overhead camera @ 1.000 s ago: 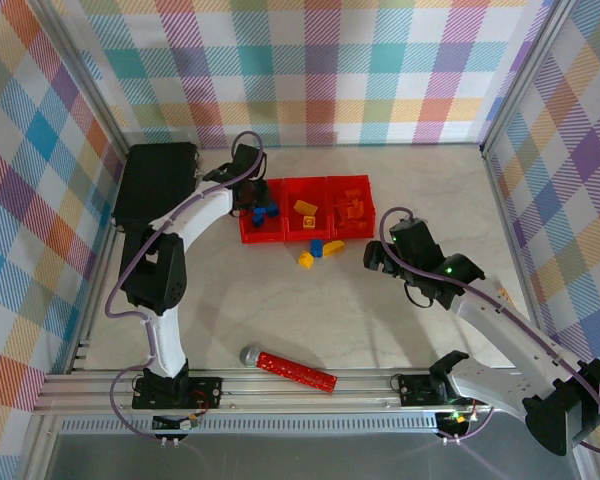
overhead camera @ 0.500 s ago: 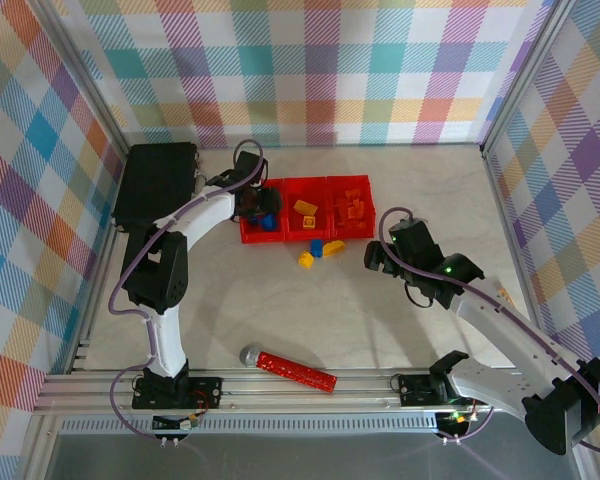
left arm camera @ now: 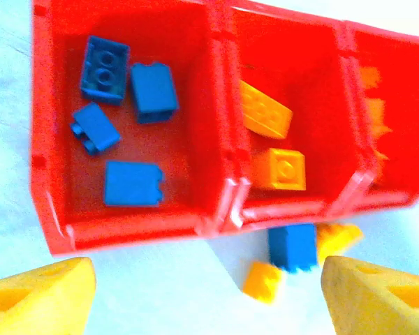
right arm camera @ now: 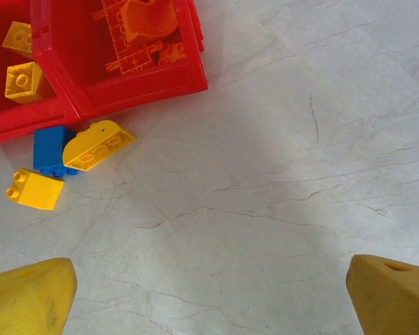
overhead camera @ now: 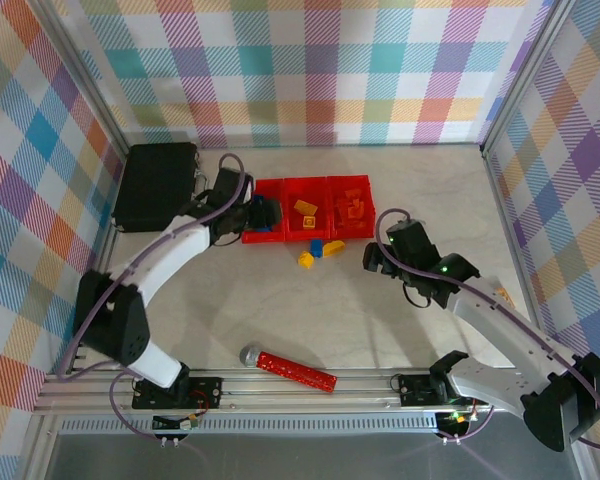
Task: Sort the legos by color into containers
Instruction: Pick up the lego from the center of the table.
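Three joined red containers [overhead camera: 325, 208] stand at the table's back centre. In the left wrist view the left container [left arm camera: 56, 209] holds several blue legos [left arm camera: 133, 183], the middle one two yellow legos [left arm camera: 279, 169], and the right one blurred orange legos [left arm camera: 373, 112]. On the table in front lie a blue lego [right arm camera: 50, 150], a sloped yellow lego [right arm camera: 98, 144] and a small yellow lego [right arm camera: 35, 188]. My left gripper [overhead camera: 262, 214] hovers at the left container's front edge, open and empty [left arm camera: 209, 307]. My right gripper [overhead camera: 375, 258] is open over bare table [right arm camera: 213, 300], to the right of the loose legos.
A black case [overhead camera: 155, 182] lies at the back left, close to my left arm. A long red studded bar with a grey ball end [overhead camera: 290, 368] lies by the near rail. Plaid walls close in the left, back and right sides.
My left gripper has opened and drawn back from over the left container toward its front edge, its arm swinging out to the left. The right arm has not moved.
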Controlling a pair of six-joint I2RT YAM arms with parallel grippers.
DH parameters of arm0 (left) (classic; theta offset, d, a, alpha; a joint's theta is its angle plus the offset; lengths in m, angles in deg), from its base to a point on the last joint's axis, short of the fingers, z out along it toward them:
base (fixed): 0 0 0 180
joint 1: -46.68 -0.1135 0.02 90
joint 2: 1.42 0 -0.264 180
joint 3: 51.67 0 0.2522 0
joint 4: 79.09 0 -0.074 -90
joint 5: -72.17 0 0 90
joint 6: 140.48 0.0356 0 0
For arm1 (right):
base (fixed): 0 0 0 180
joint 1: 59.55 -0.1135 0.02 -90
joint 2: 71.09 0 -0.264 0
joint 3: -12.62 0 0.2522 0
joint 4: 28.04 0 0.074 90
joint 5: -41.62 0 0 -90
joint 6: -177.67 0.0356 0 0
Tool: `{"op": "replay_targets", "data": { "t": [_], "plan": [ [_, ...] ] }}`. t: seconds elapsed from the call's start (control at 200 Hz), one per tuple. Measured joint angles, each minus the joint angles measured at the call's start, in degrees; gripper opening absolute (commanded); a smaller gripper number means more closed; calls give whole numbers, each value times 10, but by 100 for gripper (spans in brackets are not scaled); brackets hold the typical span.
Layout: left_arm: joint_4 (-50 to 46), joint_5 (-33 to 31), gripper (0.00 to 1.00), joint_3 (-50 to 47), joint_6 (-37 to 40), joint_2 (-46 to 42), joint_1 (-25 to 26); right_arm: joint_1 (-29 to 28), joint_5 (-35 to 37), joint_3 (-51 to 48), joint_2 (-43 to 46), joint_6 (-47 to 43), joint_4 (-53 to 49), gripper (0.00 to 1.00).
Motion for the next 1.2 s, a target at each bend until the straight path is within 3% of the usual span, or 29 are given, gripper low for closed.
{"op": "replay_targets", "data": {
  "t": [0.165,0.4,0.825,1.2],
  "plan": [
    [9,23,85,-62,42,-74,48,0,-14,0,-38,0,13,99],
    [-4,49,86,-70,97,-64,54,0,-33,1,-57,5,25,99],
    [-17,29,86,-41,136,80,121,0,-26,-3,-3,13,20,99],
    [1,-6,79,3,133,198,132,0,-12,-6,4,12,7,99]
  ]
}}
